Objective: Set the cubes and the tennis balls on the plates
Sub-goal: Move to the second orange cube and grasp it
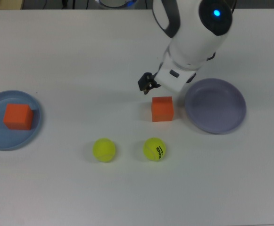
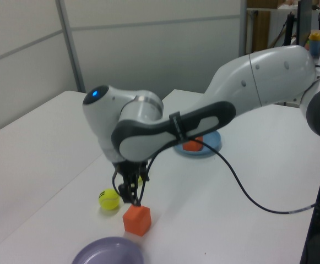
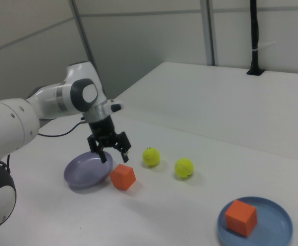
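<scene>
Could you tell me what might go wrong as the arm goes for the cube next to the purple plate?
The gripper hangs open above the loose orange cube, seemingly off-centre in the top view; a finger could land on the cube's top or nudge it. The cube sits close to the purple plate, so a push might slide it against the rim. The lettered tennis ball lies nearby and could roll if bumped.

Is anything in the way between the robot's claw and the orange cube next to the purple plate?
No. The gripper hangs open just above the orange cube, with only air between them. The purple plate lies right beside the cube, nothing between them either.
</scene>
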